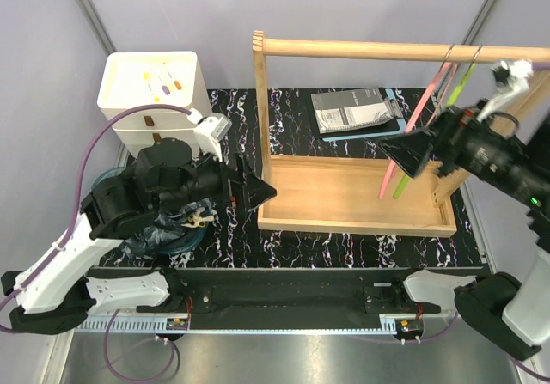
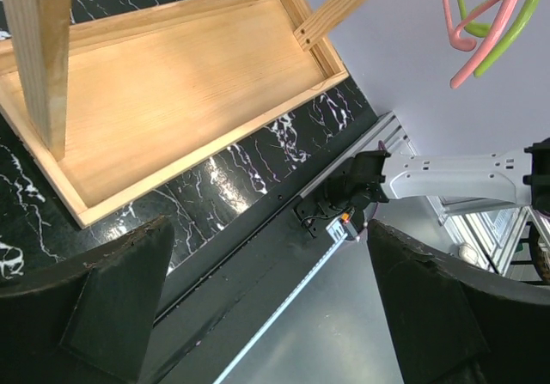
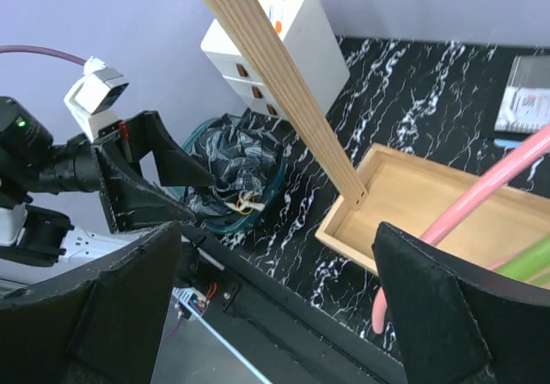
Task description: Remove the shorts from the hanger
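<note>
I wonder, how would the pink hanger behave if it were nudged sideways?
The pink hanger hangs only by its hook from the rail, so it would probably swing freely. It looks thin, so likely light. The green hanger hangs right beside it and may get knocked too.

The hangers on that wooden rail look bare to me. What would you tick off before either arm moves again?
1. The pink hanger and the green hanger carry no cloth: ok.
2. The patterned shorts lie in the teal basket: ok.
3. The plain dark shorts lie in there too: cannot tell, since the left arm covers much of the basket.
4. The left gripper is open and empty: ok.
5. The right gripper is open and empty: ok.
6. The right gripper is clear of the pink hanger: cannot tell, as the hanger runs close by one finger.
</note>
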You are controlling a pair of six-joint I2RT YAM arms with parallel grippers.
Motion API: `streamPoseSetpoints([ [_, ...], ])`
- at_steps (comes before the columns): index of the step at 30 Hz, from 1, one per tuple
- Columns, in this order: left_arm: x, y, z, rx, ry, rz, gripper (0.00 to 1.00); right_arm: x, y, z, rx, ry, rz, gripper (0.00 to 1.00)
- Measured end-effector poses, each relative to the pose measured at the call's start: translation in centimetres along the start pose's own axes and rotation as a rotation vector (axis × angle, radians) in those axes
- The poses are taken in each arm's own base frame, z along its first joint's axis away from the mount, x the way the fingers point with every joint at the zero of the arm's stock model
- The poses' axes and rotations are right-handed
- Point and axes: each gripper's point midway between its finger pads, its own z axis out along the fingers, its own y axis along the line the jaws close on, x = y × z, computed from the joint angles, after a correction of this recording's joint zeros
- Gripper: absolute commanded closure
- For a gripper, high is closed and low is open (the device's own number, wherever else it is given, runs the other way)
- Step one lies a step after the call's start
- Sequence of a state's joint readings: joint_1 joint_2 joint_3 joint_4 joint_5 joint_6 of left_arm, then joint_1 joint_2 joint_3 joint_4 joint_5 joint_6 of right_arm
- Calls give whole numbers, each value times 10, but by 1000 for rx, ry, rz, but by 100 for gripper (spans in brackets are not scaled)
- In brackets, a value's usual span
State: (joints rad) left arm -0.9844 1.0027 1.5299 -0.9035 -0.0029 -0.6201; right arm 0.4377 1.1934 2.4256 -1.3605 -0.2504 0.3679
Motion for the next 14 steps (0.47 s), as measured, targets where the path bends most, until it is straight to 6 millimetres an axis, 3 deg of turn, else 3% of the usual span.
streamPoseSetpoints([
  [3, -1, -3, 5, 8, 4, -10, 3, 3, -9, 26, 27, 53, 28, 0],
  [8, -6, -8, 3, 27, -19, -27, 3, 6, -24, 54, 90, 93, 63, 1],
  [14, -16, -15, -11, 72, -83, -36, 1, 23, -32, 48, 125, 130, 96, 0],
])
